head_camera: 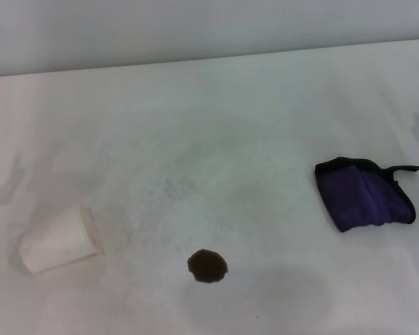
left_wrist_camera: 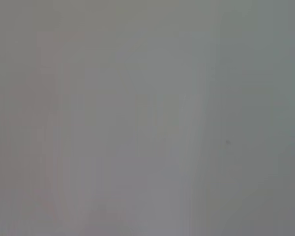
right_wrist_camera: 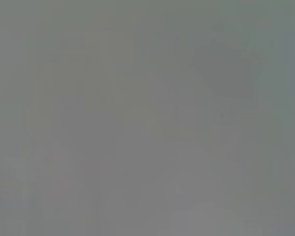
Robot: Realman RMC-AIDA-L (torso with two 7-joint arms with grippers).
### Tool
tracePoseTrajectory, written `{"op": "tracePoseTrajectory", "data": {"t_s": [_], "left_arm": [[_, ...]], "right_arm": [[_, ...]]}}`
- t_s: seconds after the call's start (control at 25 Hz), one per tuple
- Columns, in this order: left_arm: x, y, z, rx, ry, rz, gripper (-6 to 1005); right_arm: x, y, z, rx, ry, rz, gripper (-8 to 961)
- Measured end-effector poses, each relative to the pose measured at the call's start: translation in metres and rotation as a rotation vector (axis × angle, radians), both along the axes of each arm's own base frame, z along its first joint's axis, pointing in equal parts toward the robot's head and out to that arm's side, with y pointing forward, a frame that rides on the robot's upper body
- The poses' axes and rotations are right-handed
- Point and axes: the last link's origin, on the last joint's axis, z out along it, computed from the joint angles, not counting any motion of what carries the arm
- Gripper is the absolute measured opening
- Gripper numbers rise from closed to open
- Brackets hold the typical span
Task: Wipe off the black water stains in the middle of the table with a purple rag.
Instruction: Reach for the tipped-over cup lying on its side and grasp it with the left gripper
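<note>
Black water stains [head_camera: 208, 266] nearest me on surface [head_camera: 216, 125]; purple rag [head_camera: 363, 195] to right, apart; cup [head_camera: 59, 239] tipped left. My hands unseen, state unknown.

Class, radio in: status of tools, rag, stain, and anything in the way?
Both tools out of view. Rag untouched on table, robot's right. Stain unwiped, near centre. Cup tipped over on the left, off the path.

Only a plain grey surface [right_wrist_camera: 137, 123] with faint shading shows.
</note>
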Motion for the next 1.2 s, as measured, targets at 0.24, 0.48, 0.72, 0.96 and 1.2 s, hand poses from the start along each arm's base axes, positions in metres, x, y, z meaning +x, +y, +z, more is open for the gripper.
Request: {"op": "tracePoseTrajectory", "data": {"t_s": [0.24,0.48,0.72,0.96,1.2], "left_arm": [[0.000,0.000,0.000,-0.001,0.000,0.000,887],[0.000,0.000,0.000,-0.002,0.001,-0.001,887],[0.001,0.001,0.000,-0.001,-0.001,-0.005,890],[0.007,0.004,-0.004,-0.033,0.006,-0.039,890],[0.012,0.011,-0.012,-0.175,-0.014,-0.090,887]], "right_arm": [[0.000,0.001,0.001,0.002,-0.004,0.002,841],[0.000,0.001,0.002,0.003,-0.006,0.003,840],[-0.001,0.004,0.003,0.004,-0.012,0.006,840],[-0.002,0.008,0.005,0.003,-0.024,0.010,841],[-0.001,0.010,0.007,-0.002,-0.039,0.010,841]]}}
